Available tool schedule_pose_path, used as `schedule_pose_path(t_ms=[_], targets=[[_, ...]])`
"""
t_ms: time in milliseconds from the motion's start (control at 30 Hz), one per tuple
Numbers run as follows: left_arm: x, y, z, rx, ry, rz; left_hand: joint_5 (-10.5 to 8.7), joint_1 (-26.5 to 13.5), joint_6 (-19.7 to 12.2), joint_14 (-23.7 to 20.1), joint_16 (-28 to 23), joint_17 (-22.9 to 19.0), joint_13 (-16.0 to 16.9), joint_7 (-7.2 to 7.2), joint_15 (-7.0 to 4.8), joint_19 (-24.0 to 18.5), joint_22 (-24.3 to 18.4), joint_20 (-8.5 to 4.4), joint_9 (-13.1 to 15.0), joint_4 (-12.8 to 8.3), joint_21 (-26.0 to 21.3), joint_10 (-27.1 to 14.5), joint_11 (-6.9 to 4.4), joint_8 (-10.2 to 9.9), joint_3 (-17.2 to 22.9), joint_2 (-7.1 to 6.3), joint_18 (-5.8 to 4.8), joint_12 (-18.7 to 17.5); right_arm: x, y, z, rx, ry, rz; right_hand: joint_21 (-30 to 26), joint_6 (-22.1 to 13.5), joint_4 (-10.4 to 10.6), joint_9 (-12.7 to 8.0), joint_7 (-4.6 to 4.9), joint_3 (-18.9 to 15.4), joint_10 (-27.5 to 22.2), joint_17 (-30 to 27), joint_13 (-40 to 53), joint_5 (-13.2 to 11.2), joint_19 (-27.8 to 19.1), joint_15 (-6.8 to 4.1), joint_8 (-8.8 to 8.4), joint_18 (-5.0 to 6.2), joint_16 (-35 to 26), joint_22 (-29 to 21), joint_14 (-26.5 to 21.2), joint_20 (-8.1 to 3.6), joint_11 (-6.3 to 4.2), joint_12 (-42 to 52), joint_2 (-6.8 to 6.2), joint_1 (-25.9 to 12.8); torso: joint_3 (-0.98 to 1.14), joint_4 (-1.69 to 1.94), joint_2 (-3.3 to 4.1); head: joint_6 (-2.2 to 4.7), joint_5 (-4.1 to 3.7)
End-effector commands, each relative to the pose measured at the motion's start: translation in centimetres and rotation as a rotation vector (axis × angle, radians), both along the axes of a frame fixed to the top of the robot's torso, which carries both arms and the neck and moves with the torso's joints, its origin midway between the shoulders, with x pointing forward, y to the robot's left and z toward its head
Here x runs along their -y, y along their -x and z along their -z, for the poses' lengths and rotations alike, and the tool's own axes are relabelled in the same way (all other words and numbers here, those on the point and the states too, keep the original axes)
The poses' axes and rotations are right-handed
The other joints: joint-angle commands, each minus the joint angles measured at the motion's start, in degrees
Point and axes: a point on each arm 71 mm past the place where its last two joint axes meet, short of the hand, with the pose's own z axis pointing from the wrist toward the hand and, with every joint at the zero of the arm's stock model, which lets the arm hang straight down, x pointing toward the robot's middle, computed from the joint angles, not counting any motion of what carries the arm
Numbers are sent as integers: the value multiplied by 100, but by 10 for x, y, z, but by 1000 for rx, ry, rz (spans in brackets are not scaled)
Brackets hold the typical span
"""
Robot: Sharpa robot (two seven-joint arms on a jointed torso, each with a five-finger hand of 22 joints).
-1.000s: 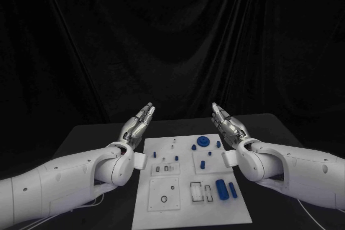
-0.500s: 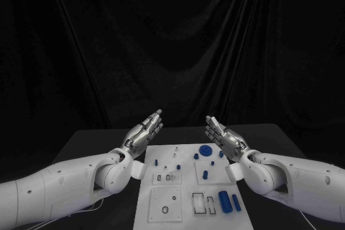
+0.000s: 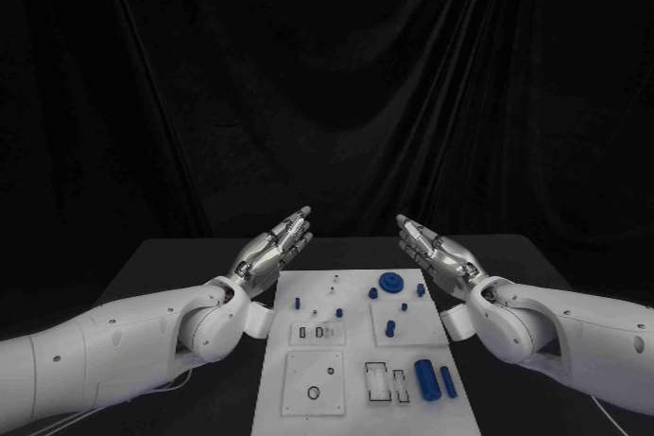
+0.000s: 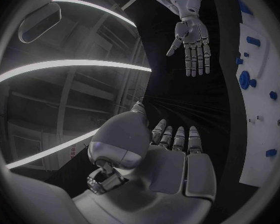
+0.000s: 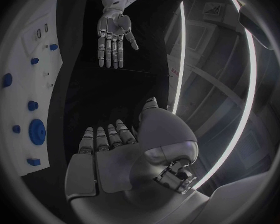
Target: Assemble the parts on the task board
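Head view: the left hand (image 3: 277,247) hangs above the surface just beyond the board's (image 3: 348,346) far left corner, fingers (image 3: 293,230) straight, close together and released, holding nothing and touching nothing. The right hand (image 3: 437,252) mirrors it beyond the board's far right corner, fingers (image 3: 413,228) also extended and empty. The two palms face each other across the gap over the board's far end. The white board lies lengthwise on the black surface (image 3: 178,266) between the two arms. On it I count about eight blue parts: a round disc (image 3: 390,284) near the far edge, several small pegs (image 3: 391,328) toward the middle, one more peg (image 3: 296,305) on the left side, and two cylinders (image 3: 424,377) lying flat near the right of the near end. Some small dark slots and a ring also mark the board; their exact number is hard to tell. Nothing lies between either hand and the board.

Left wrist view: the left hand (image 4: 168,159) shows its palm, fingers straight and loose, with nothing in them. The right hand (image 4: 191,40) hangs opposite, spread and empty. The board (image 4: 259,109) curves past beside them, with a blue disc (image 4: 245,79) and smaller parts on it.

Right wrist view: the right hand (image 5: 112,157) is likewise flat and released. The left hand (image 5: 115,35) is opposite, fingers apart, empty. The board (image 5: 34,79) carries the disc (image 5: 37,131) and several small blue parts.
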Motion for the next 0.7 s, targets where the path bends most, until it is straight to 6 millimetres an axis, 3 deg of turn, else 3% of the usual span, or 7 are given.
schedule_pose_path(t_ms=[33,167,300,467,533,567,700], targets=[[1,1,-6,67,13,27,40,123,61,8,-21,-10,-8,4,-68,1,-7,102,6,-17,-20,11,37,25,-37,-8,59,-20,1,-1,-5,55,121,-32,-18,8,-6,6,23,40,12,-8,9,70,3,-343,30,-10,-20,-9,-2,71,94,37,1,78,3,18,-21,-96,7],[-4,2,-6,68,-6,15,163,302,121,8,-21,-10,-8,42,-13,1,-7,314,12,-19,-20,11,80,33,-45,-36,101,-20,8,-7,-14,88,209,-30,-18,37,-10,8,124,107,30,-8,13,265,3,-162,27,-10,-20,-9,-2,261,263,70,-41,238,15,31,-53,-237,12],[-10,3,-9,108,-66,21,714,819,379,8,-21,-10,-8,245,183,1,-7,615,37,-18,-20,11,341,75,10,-93,132,-19,17,-12,-28,145,336,-25,-18,192,-3,27,346,156,66,-8,25,417,3,96,59,-21,-20,-9,-2,504,468,143,-135,415,37,39,-39,-391,2],[-20,5,-17,179,-158,35,1312,1428,796,8,-21,-10,29,422,330,29,17,892,70,-13,10,121,506,133,90,-179,146,16,25,-20,-52,275,592,-36,152,830,-192,98,681,397,685,122,158,1430,223,876,201,-70,174,110,367,1201,1226,983,-305,1281,60,63,-28,-729,-59],[-23,7,-19,190,-176,35,1339,1488,861,8,-21,-10,36,438,372,66,42,917,75,-6,45,149,522,136,84,-186,151,23,25,-22,-61,336,699,-55,785,1255,-388,132,875,476,1403,399,229,1753,1353,1158,283,29,687,453,1583,1598,1499,1658,-366,1710,67,63,-23,-842,-71],[-25,8,-21,195,-185,35,1340,1492,852,8,-21,-10,35,441,393,76,48,926,73,-3,53,147,528,130,79,-181,151,21,25,-24,-68,387,785,-72,1621,1533,-566,151,931,546,1927,698,259,1840,3128,1325,323,-76,1451,845,3247,1634,1560,2040,-414,2001,75,65,-20,-938,-65],[-28,10,-26,199,-200,39,1422,1507,850,8,-21,-10,35,455,439,96,58,940,71,-6,71,150,550,117,85,-138,150,21,18,-27,-84,545,1029,-128,1895,2340,-664,212,958,725,2912,720,279,1466,4808,1154,437,62,1892,854,4746,1580,1526,2262,-523,2277,99,93,16,-1128,-50]])
